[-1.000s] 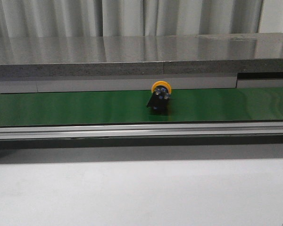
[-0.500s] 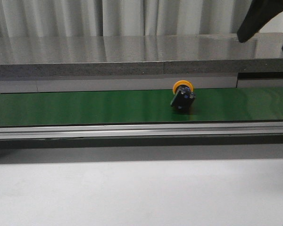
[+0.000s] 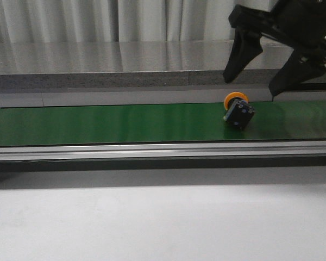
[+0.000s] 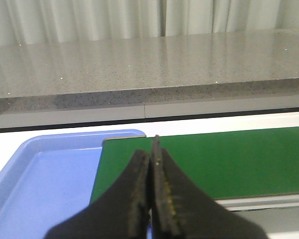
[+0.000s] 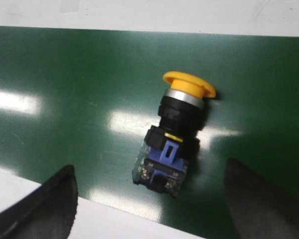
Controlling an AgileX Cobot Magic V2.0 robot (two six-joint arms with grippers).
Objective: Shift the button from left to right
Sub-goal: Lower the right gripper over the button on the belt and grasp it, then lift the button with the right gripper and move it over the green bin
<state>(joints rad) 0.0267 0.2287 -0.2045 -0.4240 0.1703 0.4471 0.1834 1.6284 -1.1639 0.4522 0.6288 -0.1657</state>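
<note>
The button lies tipped on its side on the green belt, toward the right of our front view, its yellow cap pointing toward the far rail and its black body nearer us. Over the last second we saw it travel rightward along the belt from about the middle, which suggests the belt is carrying it. In the same second our right gripper has come into view from the upper right and now hangs just above the button, fingers spread wide and holding nothing; in the wrist view the button sits between them. We judge a grasp is close, though it must be timed to a moving part. Our left gripper has its fingers pressed together on nothing, near a blue tray. We can read no brand or lettering on the button.
</note>
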